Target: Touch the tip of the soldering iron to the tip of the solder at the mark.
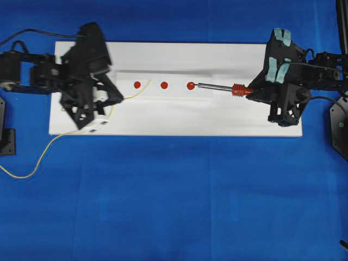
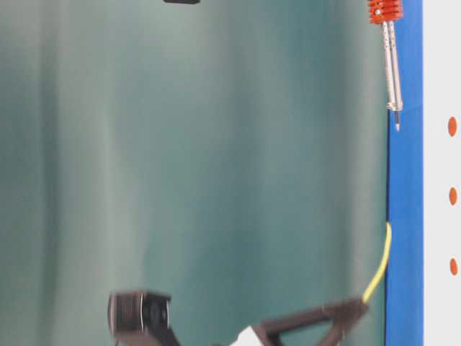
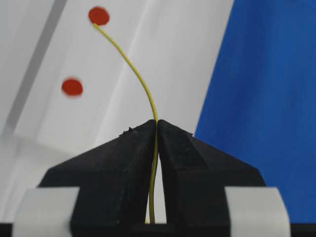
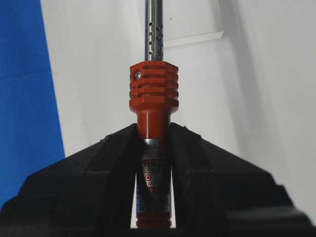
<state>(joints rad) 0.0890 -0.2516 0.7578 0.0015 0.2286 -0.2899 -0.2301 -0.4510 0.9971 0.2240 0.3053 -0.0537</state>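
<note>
My left gripper [image 1: 120, 99] [image 3: 157, 122] is shut on the thin yellow solder [image 1: 137, 91] [image 3: 143, 84]. The wire curves up and right, and its free end hangs near the left of three red marks [image 1: 137, 84]. In the table-level view the solder [image 2: 379, 267] stands off the board. My right gripper [image 1: 251, 91] [image 4: 154, 129] is shut on the red-orange handle of the soldering iron [image 1: 217, 87] [image 4: 153, 98]. The iron's silver shaft points left, its tip just beside the right mark [image 1: 191, 85]. The iron's tip [image 2: 397, 127] is also held off the board.
The marks sit on a raised strip of the white board [image 1: 163, 122], which lies on a blue cloth [image 1: 174, 206]. Slack solder [image 1: 32, 168] trails off the board's front edge, near its left corner, onto the cloth. The middle mark [image 1: 164, 85] lies between the two tips.
</note>
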